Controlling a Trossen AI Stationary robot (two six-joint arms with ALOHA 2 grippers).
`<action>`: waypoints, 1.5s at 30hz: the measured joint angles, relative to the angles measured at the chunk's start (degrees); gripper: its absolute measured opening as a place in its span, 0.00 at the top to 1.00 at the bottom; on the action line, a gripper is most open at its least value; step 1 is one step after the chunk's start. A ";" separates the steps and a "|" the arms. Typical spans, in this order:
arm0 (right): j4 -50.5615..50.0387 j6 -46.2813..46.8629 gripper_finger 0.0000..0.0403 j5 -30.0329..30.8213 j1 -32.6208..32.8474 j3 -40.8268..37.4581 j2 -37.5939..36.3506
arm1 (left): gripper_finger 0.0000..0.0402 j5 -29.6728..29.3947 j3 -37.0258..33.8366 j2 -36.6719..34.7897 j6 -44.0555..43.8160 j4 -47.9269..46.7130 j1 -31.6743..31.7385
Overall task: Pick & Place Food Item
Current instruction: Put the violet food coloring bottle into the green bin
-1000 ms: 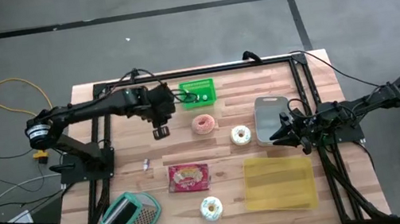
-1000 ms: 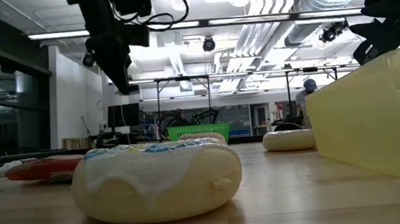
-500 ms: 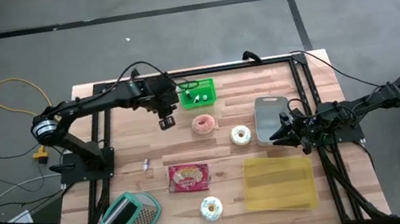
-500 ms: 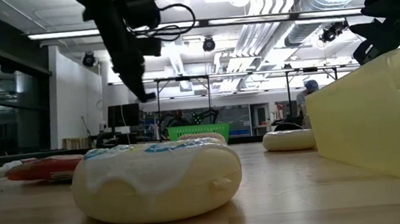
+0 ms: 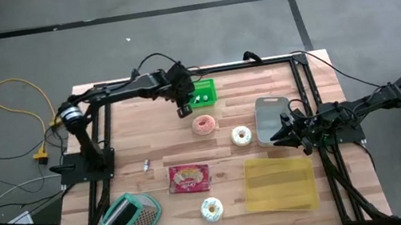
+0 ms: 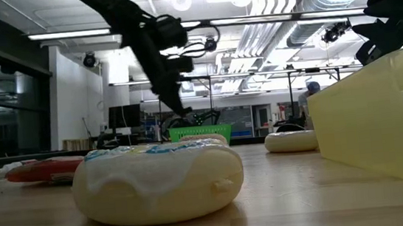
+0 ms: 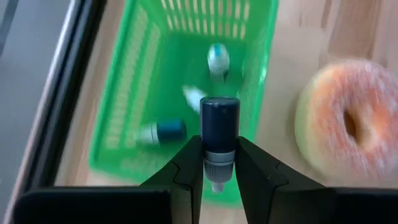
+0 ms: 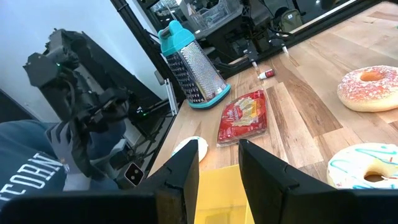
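Bottle, small, with a dark blue cap above a pale neck, stands upright between the fingers of the left gripper, which are closed on its neck. It hangs over the near edge of a green basket with slatted walls, at the far side of the worktop. Inside the basket lie other small bottles, blurred. Just beside the basket a pink frosted donut rests on the wood. The right gripper waits raised at the right of the worktop, near a grey tray and a yellow bin, its fingers parted and holding nothing.
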 joint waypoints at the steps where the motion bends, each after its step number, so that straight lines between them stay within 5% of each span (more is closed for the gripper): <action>1: 0.00 0.00 0.75 0.00 -0.02 0.01 0.00 | 0.83 0.01 1.68 1.23 0.40 -0.74 -0.01; 10: -0.04 -0.01 0.75 0.00 -0.01 0.00 0.00 | 0.83 0.10 11.37 9.01 3.70 -4.06 0.15; 38: -0.24 0.00 0.75 0.02 0.01 -0.01 -0.02 | 0.83 2.56 11.31 12.66 3.59 -6.57 2.68; 45: -0.26 0.00 0.75 0.02 0.00 0.00 -0.02 | 0.76 2.56 11.29 12.66 3.43 -6.91 2.66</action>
